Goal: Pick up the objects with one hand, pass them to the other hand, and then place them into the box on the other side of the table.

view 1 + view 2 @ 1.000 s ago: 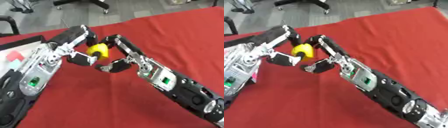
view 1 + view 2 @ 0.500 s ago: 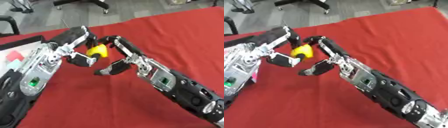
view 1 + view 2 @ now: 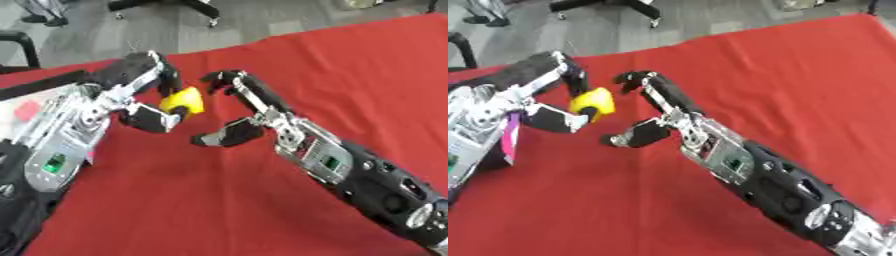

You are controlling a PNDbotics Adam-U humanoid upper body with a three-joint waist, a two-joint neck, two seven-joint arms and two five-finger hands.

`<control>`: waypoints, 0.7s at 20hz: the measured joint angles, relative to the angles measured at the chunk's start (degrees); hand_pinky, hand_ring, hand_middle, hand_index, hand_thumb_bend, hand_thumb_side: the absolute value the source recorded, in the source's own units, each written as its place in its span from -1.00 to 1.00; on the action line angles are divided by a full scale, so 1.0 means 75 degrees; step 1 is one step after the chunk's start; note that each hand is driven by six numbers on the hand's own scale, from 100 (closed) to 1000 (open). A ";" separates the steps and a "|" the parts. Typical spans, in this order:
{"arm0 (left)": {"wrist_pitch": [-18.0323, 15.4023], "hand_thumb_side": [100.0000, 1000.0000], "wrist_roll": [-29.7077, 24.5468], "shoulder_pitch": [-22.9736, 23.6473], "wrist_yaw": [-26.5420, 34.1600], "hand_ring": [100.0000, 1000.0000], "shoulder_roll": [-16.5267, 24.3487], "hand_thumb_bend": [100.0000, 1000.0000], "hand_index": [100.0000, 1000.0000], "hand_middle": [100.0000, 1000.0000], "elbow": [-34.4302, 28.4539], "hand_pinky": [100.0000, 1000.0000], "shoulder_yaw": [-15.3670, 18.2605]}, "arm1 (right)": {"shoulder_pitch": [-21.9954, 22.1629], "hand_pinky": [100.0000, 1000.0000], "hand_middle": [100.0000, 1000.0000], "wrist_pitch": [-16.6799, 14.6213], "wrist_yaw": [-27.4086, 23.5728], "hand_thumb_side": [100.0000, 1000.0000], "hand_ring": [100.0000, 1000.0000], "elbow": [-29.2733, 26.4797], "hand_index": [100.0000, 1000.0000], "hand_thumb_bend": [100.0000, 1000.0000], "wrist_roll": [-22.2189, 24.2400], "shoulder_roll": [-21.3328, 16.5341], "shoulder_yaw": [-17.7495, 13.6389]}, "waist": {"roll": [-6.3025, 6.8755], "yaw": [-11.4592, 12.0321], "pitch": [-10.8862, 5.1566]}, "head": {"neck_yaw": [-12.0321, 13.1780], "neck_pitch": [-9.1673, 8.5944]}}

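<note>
Left hand (image 3: 149,107) partly hides yellow object (image 3: 183,101).

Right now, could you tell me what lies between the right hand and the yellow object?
Nothing: in the left eye view only bare red tablecloth shows in the gap between the open right hand and the yellow object, which the left hand holds.

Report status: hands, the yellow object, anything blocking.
Left hand shut on yellow object. Right hand open beside it, not touching. Nothing in the way on the red cloth.
</note>
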 measured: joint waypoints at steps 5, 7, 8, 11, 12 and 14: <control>0.0311 -1.00 0.0038 0.0171 0.0333 0.00 0.0729 -0.86 -0.30 -0.34 -0.0233 0.40 0.0415 | 0.0036 0.47 0.20 0.0029 -0.0080 -0.67 0.52 -0.0019 0.58 0.33 -0.0095 -0.0079 -0.0060 | 0.0000 0.0021 -0.0002 | 0.0015 0.0001; 0.0416 -1.00 0.0050 0.0269 0.0444 0.00 0.1032 -0.86 -0.30 -0.34 -0.0286 0.40 0.0552 | 0.0058 0.47 0.20 0.0043 -0.0120 -0.67 0.52 -0.0055 0.57 0.32 -0.0128 -0.0106 -0.0087 | 0.0000 0.0025 -0.0002 | 0.0061 0.0001; 0.0465 -1.00 0.0067 0.0327 0.0507 0.00 0.1182 -0.87 -0.30 -0.34 -0.0304 0.40 0.0626 | 0.0062 0.47 0.20 0.0047 -0.0130 -0.66 0.52 -0.0069 0.57 0.32 -0.0137 -0.0126 -0.0089 | 0.0000 0.0026 -0.0003 | 0.0088 0.0001; 0.0635 -1.00 0.0156 0.0544 0.0745 -0.02 0.1526 -0.98 -0.30 -0.36 -0.0326 0.40 0.0872 | 0.0074 0.47 0.19 0.0059 -0.0156 -0.61 0.52 -0.0110 0.55 0.27 -0.0147 -0.0163 -0.0107 | 0.0000 0.0031 -0.0003 | 0.0181 0.0002; 0.0705 -1.00 0.0201 0.0639 0.0834 -0.02 0.1600 -0.99 -0.30 -0.36 -0.0324 0.40 0.0966 | 0.0093 0.47 0.19 0.0062 -0.0162 -0.63 0.52 -0.0128 0.55 0.30 -0.0149 -0.0179 -0.0121 | 0.0000 0.0035 -0.0003 | 0.0215 0.0002; 0.0841 -1.00 0.0316 0.0794 0.1025 -0.02 0.1721 -0.98 -0.30 -0.36 -0.0315 0.40 0.1137 | 0.0126 0.47 0.20 0.0073 -0.0183 -0.64 0.52 -0.0157 0.55 0.27 -0.0161 -0.0217 -0.0143 | -0.0002 0.0037 -0.0003 | 0.0290 0.0003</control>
